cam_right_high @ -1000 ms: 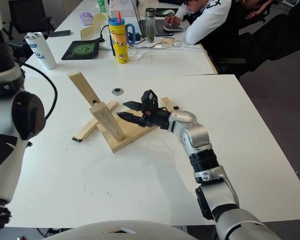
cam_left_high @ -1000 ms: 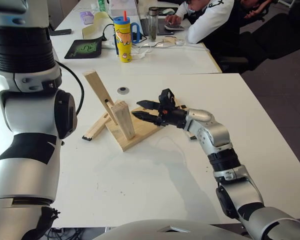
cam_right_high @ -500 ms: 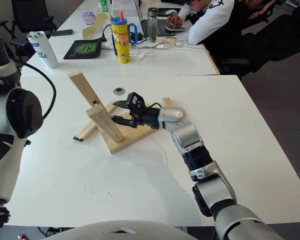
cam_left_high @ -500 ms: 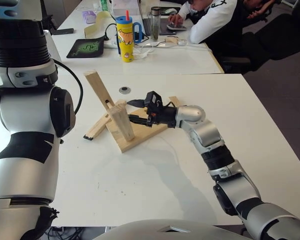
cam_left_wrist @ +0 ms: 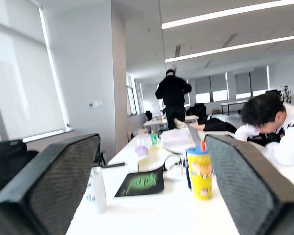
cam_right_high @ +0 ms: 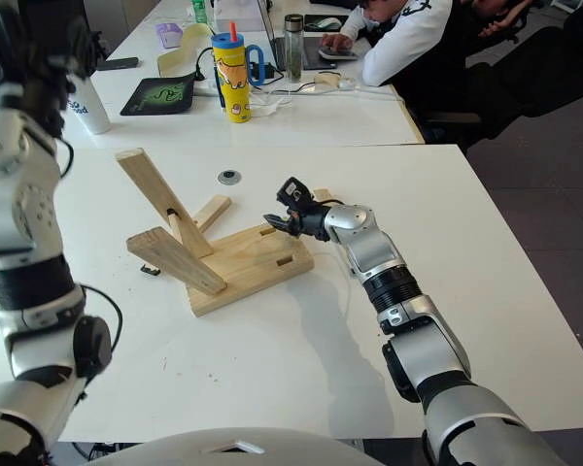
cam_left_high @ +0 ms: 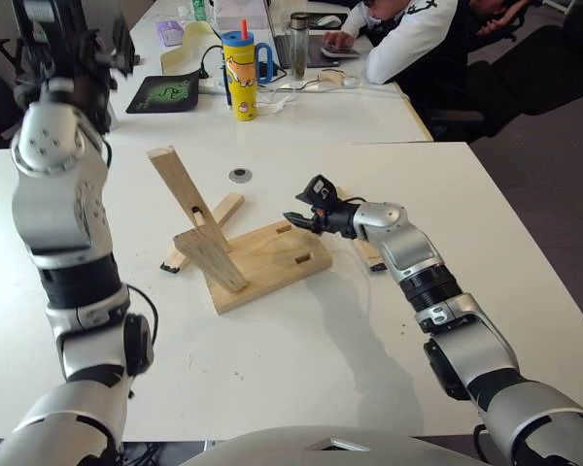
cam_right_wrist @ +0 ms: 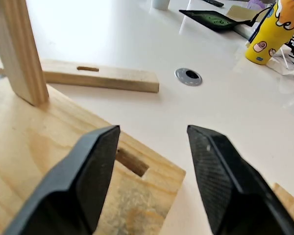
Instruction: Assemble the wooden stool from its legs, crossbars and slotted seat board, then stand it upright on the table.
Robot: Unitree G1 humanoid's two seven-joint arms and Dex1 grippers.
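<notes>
Right hand (cam_right_wrist: 153, 131), jaws apart, at slotted corner of seat board (cam_left_high: 262, 267)

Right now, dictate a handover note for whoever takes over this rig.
Left tool: open, empty, raised high above the table.
Right tool: open, empty, at the seat board's far corner.
Upper leg and lower leg lean from the board; how firmly seated, cannot tell. A loose piece lies behind it, another piece to its right.
Left to do: remaining legs, crossbars, standing it upright.
</notes>
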